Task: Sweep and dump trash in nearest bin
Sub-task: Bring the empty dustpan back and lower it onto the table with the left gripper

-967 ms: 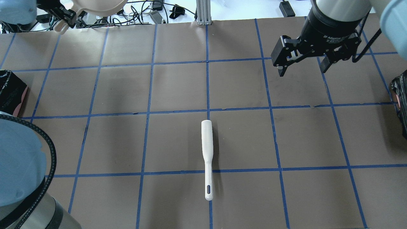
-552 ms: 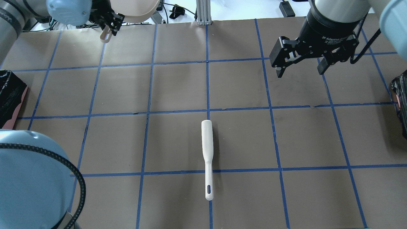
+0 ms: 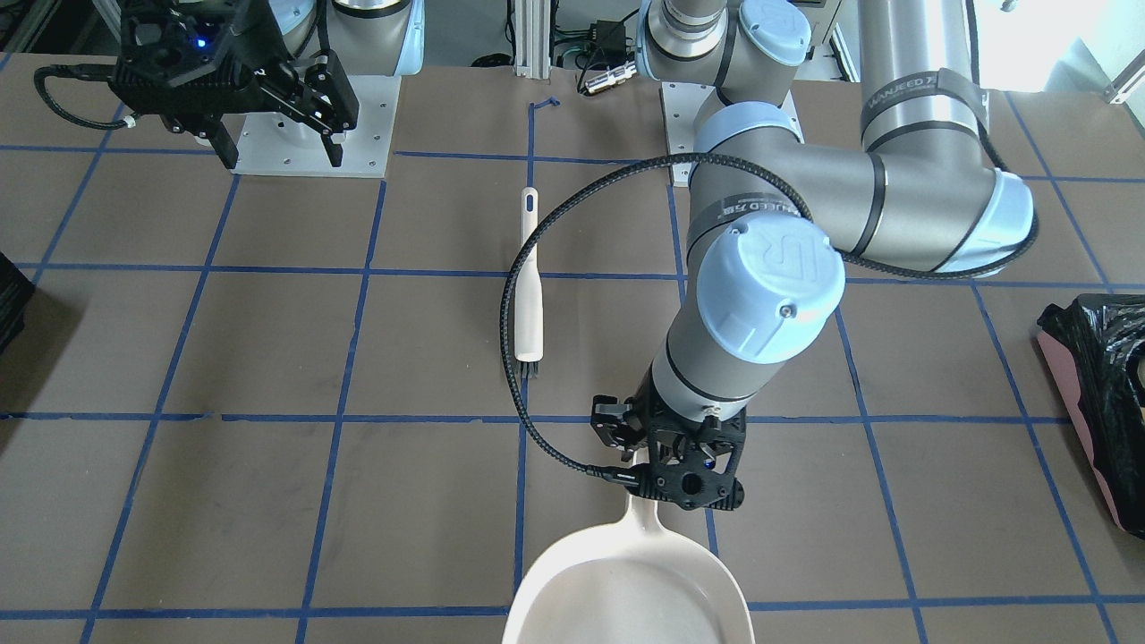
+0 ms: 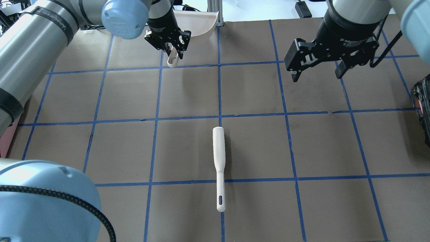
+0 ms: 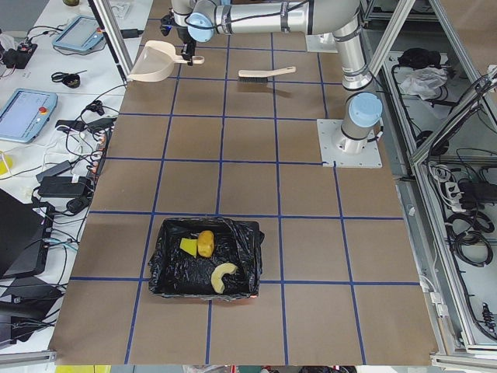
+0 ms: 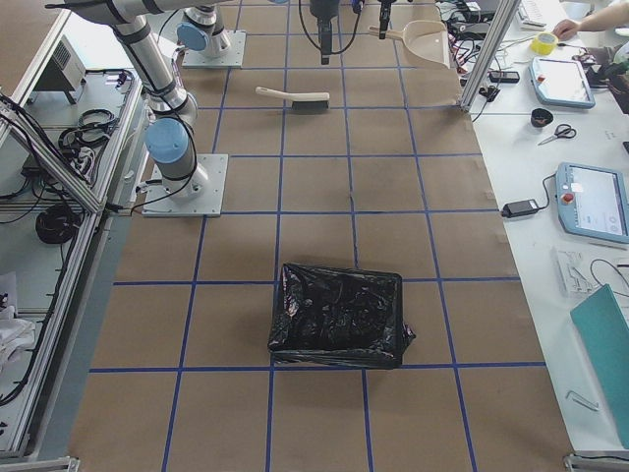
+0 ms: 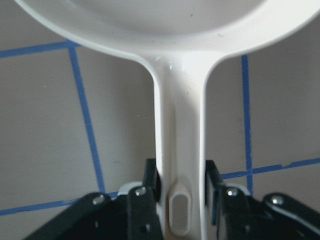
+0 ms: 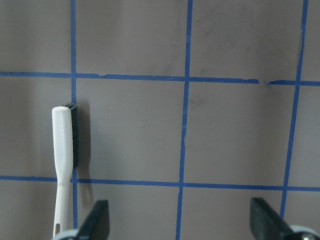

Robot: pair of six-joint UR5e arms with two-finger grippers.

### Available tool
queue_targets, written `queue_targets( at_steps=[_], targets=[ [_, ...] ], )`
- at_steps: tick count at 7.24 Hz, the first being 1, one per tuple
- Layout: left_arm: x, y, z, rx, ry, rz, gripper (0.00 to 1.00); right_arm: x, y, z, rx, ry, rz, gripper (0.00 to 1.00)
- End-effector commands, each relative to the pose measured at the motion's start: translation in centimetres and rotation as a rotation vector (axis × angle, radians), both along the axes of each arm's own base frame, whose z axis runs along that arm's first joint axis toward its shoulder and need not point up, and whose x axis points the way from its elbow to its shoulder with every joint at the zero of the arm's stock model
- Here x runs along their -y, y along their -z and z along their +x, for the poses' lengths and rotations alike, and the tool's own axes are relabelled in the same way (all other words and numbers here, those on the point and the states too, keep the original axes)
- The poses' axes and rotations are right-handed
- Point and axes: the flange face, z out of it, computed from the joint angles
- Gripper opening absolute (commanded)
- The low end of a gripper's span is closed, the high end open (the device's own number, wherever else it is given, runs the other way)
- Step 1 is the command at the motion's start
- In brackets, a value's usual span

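My left gripper (image 4: 170, 45) is shut on the handle of a cream dustpan (image 4: 198, 22), held over the table's far edge; the wrist view shows the handle (image 7: 179, 150) clamped between the fingers. The pan (image 3: 626, 590) looks empty. The trash lies inside the black-lined, pink-sided bin (image 5: 159, 272) at my left end: a yellow lump (image 5: 206, 243), a yellow-green wedge (image 5: 188, 246) and a pale rind (image 5: 224, 277). My right gripper (image 4: 317, 76) is open and empty, hovering over the far right of the table.
A white hand brush (image 4: 218, 161) lies on the table's middle, also in the right wrist view (image 8: 64, 150). A second black-lined bin (image 6: 339, 315) stands at my right end, showing at the overhead view's right edge (image 4: 424, 107). Blue tape lines grid the brown table.
My left arm has carried the dustpan rightwards along the far edge, from the far left corner toward the middle. My right gripper has barely moved and stays open.
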Motion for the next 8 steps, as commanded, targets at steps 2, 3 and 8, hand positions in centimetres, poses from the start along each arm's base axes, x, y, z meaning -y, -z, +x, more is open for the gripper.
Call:
queue_targets(
  at_steps=[2, 3, 8],
  targets=[
    [-3.5, 5.1, -4.2, -0.063, -0.015, 0.137, 0.0, 0.0, 0.0, 0.0, 0.0, -0.002, -0.002, 1.0],
    [-3.9, 5.5, -5.2, -0.069, -0.011, 0.149, 0.0, 0.0, 0.0, 0.0, 0.0, -0.002, -0.001, 1.0],
    [-4.9, 8.8, -8.1, -0.043, -0.011, 0.202, 0.0, -0.1, -0.1, 0.0, 0.0, -0.002, -0.002, 1.0]
  ],
)
